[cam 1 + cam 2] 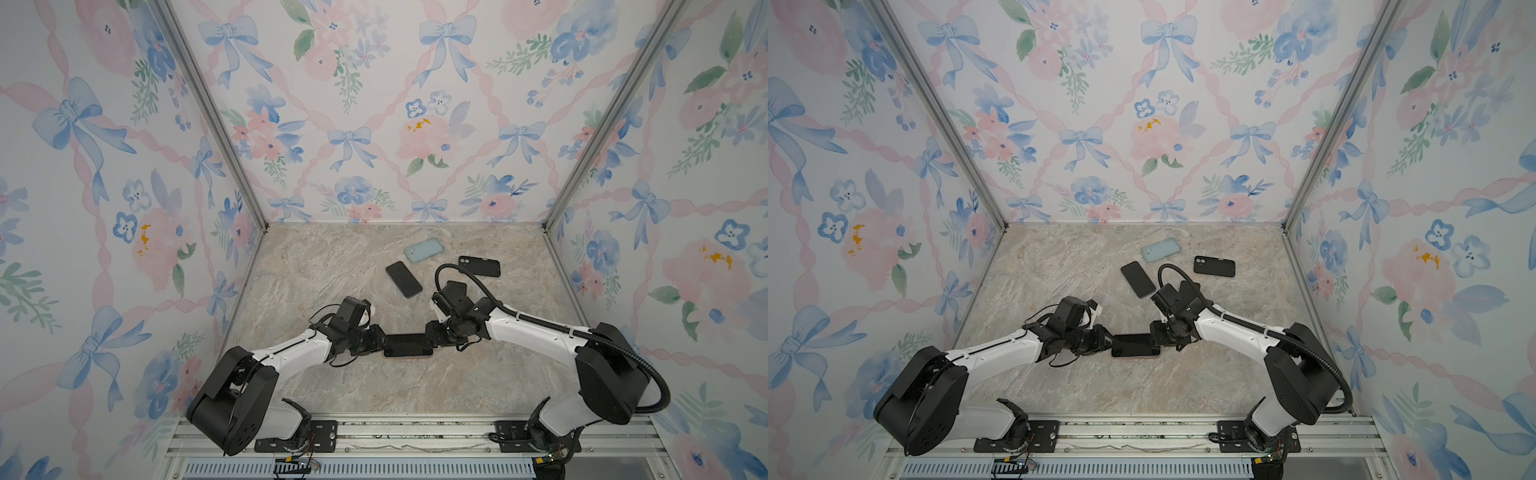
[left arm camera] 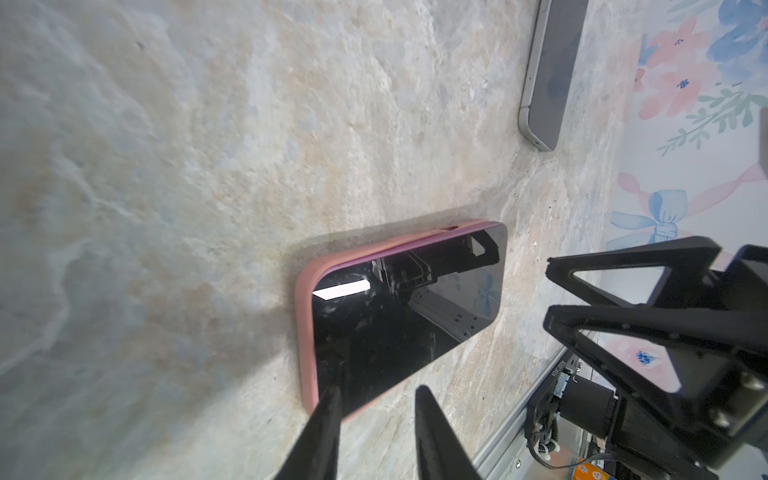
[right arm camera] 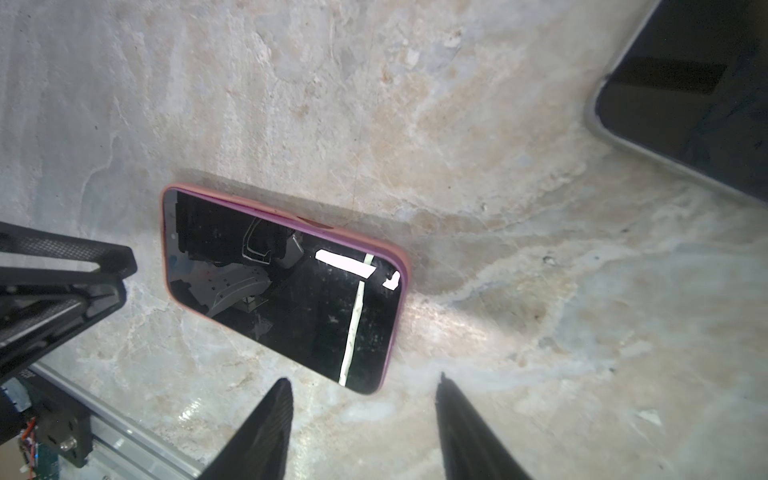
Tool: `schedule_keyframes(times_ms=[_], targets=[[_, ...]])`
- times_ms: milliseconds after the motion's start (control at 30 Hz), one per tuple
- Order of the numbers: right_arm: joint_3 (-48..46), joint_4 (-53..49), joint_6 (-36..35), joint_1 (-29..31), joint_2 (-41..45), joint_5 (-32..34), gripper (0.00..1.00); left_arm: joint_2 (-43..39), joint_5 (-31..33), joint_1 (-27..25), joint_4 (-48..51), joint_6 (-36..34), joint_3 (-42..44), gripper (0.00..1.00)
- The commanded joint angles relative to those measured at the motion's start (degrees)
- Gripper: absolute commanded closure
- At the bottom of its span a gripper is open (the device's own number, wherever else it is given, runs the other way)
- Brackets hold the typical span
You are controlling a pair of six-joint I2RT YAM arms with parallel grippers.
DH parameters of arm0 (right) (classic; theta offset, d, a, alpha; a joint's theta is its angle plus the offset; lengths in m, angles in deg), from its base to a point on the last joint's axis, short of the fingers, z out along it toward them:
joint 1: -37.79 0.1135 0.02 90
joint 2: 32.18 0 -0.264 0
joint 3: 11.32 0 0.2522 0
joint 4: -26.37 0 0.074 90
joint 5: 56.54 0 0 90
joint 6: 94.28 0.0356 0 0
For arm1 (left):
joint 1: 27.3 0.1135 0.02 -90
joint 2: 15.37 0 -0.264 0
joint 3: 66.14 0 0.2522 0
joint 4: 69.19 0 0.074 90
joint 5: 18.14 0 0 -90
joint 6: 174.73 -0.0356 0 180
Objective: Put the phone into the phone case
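Forearms angled inward, left gripper (image 2: 378,392), right gripper (image 3: 362,380) flanking phone (image 1: 407,345), jaws parted

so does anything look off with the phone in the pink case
The black-screened phone in the matte pink phone case shows a thin purple strip between screen and rim along one long edge, so that side may not be fully seated. Nothing else stands out.

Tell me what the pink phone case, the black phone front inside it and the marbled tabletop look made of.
Pink phone case: likely soft silicone or rubber; matte, rounded lip, no glare.
Black phone front: glass, glossy; it mirrors a bright light sharply.
Marbled tabletop: stone-look veining, mostly matte; real stone or printed laminate, cannot tell.
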Motion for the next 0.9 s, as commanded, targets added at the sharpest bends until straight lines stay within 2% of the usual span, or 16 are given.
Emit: schedule_keyframes(times_ms=[0, 400, 867], targets=[[-2.1, -1.0, -0.8, 1.0, 0.7, 0.7, 0.48, 1.1, -0.3, 0.2, 1.8, -1.5, 0.0, 0.66], [-4.1, 4.6, -0.1, 1.2, -2.4, -3.5, 0.63, 4.8, -0.8, 0.4, 1.7, -1.7, -1.1, 0.65], [-4.3, 6.1, 0.4, 2.0, -5.4, -6.0, 0.72, 7.1, -2.8, 0.2, -2.1, -0.5, -0.3, 0.67]])
